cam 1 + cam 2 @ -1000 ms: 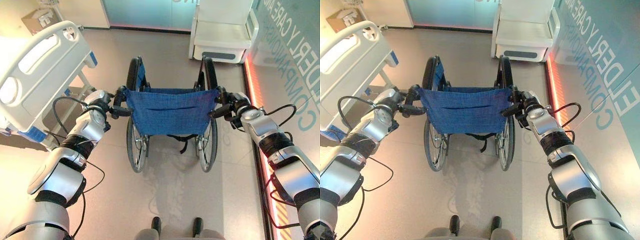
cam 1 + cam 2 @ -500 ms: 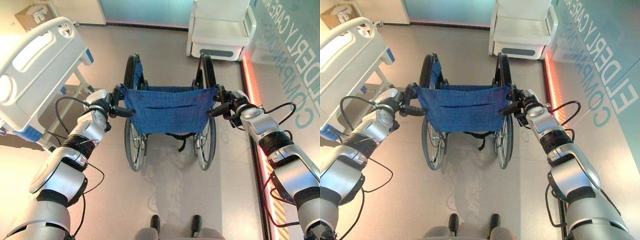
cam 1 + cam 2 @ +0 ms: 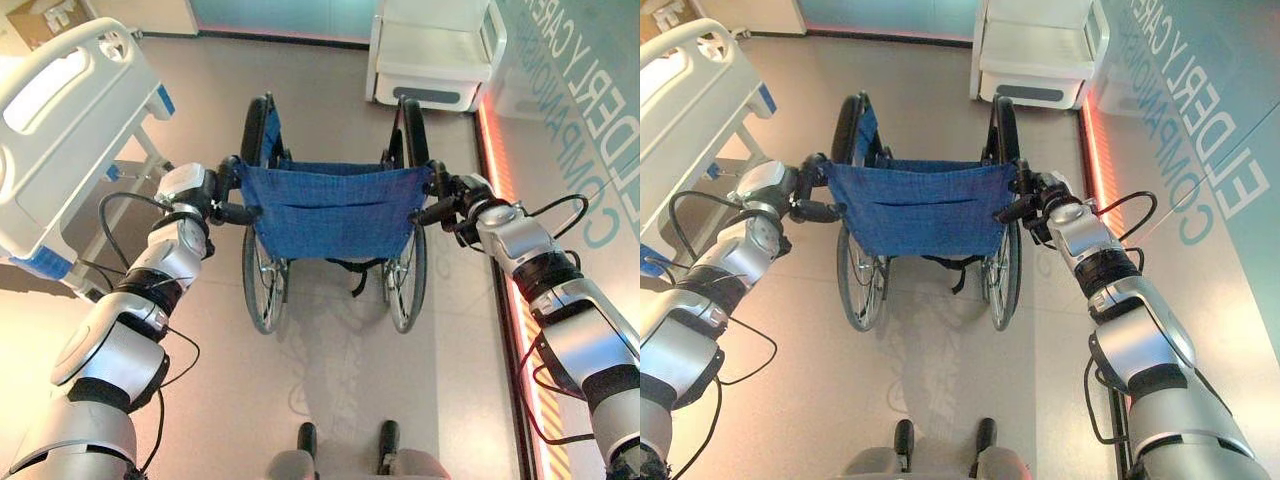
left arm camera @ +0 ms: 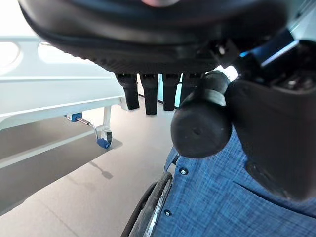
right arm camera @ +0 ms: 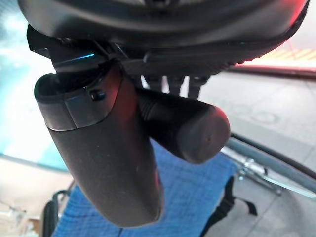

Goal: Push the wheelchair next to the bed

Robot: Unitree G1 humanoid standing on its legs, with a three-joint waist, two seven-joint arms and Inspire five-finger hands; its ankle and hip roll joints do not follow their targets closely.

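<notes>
Left hand (image 3: 196, 190) curled round the wheelchair's (image 3: 330, 215) left push handle (image 4: 201, 129); right hand (image 3: 462, 198) likewise clamped on the right push handle (image 5: 181, 125). Chair's blue backrest (image 3: 912, 208) spans between both hands. Bed (image 3: 60, 130) lies out beyond the left hand, apart from the chair. White cabinet (image 3: 432, 55) ahead of right hand.

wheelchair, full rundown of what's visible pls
The wheelchair is seen from behind, upright on the pale floor: blue woven fabric backrest with a stitched pocket seam, dark frame, two large spoked wheels with dark tyres, black straps hanging below. The left hand and right hand are each curled round a black rubber push handle. The bed stands off to its left, apart from it; a white cabinet lies ahead.
</notes>
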